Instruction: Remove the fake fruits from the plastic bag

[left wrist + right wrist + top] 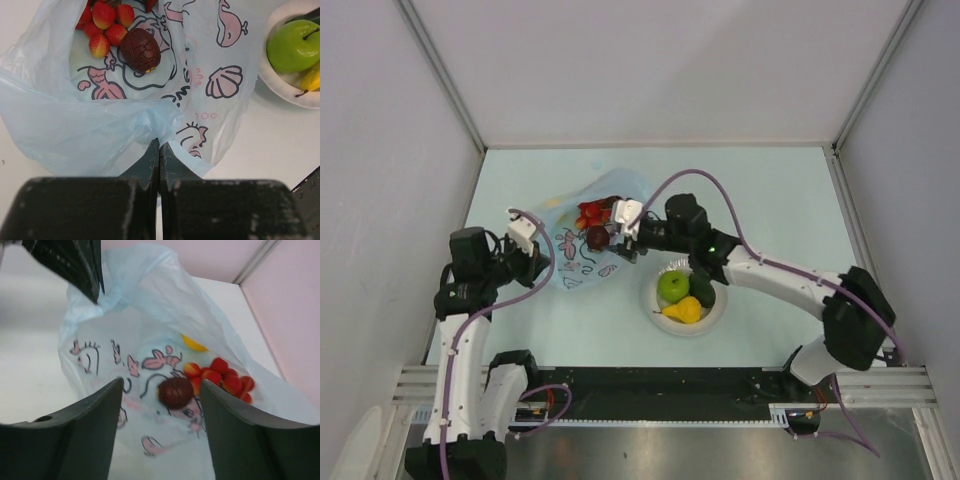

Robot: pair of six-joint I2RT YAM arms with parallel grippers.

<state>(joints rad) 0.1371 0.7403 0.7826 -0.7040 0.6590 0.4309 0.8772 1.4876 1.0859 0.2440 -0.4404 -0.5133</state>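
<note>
The right gripper point(160, 384) stands open, its fingers either side of the maroon fruit point(175, 392) but apart from it, reaching into the bag's mouth from the right. The left gripper point(159, 146) is closed on a bunched fold of the bag point(80, 130) at its near-left edge, holding it up off the table point(770, 200).

Inside the bag, the maroon fruit lies on the bottom sheet. The strawberries point(107, 22) sit just beyond it, touching or nearly so. A yellow fruit point(194, 344) shows farther in; lemon or banana, the wrist view is too soft to say. To the right of the bag, the plate point(287, 94) holds the apple point(672, 286), the avocado point(702, 288) and another yellow fruit point(685, 310).

The fruits look like light, hard, smooth plastic, so a round one will probably roll or squirt out of a glancing pinch. The maroon fruit is best taken across its widest part, with the fingers lowered far enough to close on both sides. The bag is thin and limp and is likely to lift with anything that snags it.
</note>
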